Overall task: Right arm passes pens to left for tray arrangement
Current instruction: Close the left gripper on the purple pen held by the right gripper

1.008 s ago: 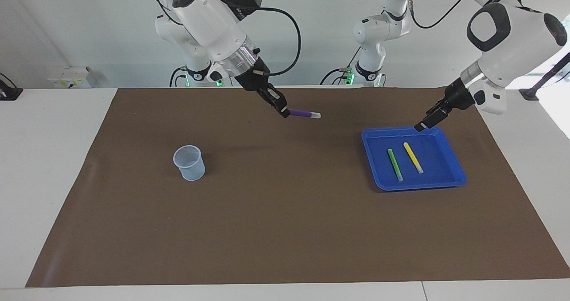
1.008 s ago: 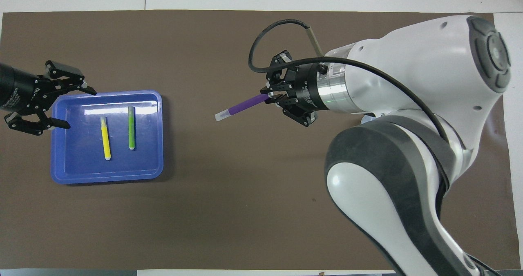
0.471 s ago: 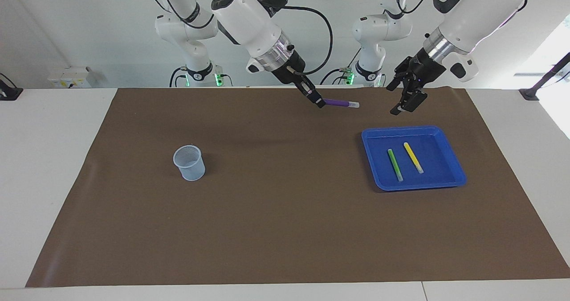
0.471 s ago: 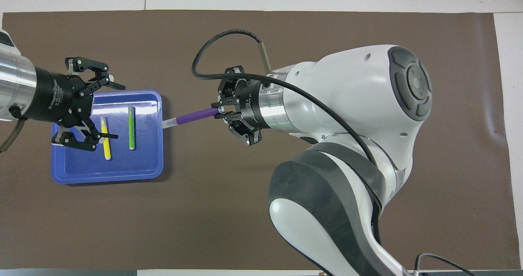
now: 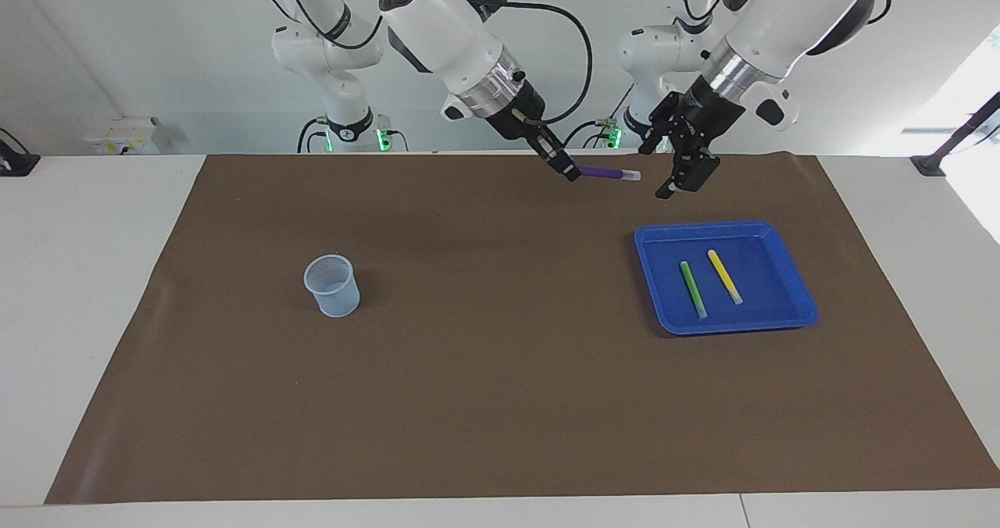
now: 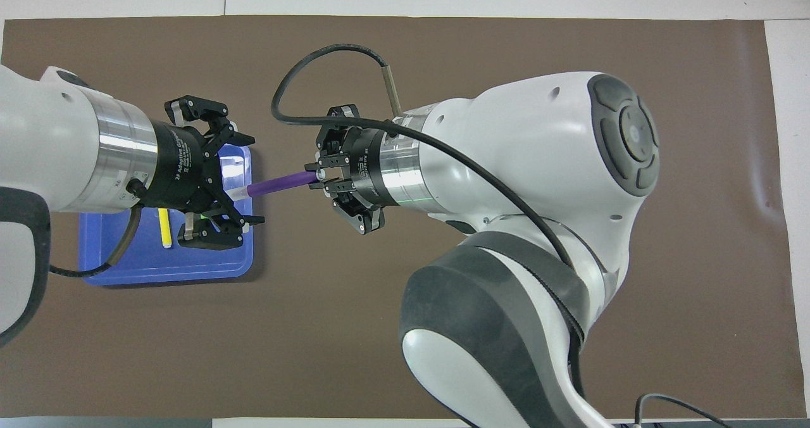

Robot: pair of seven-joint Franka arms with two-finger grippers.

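My right gripper [image 5: 570, 173] [image 6: 316, 178] is shut on the dark end of the purple pen [image 5: 603, 173] [image 6: 278, 184], held level in the air over the brown mat. The pen's pale end points at my left gripper [image 5: 686, 178] [image 6: 250, 180], which hangs open just off that end, over the tray's corner. Seen from overhead, the pale end lies between its spread fingers; they do not clasp it. The blue tray [image 5: 769, 266] [image 6: 126, 270] holds the green pen [image 5: 693, 288] and the yellow pen [image 5: 725, 276] [image 6: 165, 235] side by side.
A small translucent pale-blue cup [image 5: 332, 284] stands upright on the mat toward the right arm's end of the table. The brown mat [image 5: 500, 372] covers most of the white tabletop. In the overhead view the right arm's bulk hides the cup.
The right gripper carried the purple pen toward the left arm's end. The left gripper rose from the tray's edge and swung in to face the pen's pale end.
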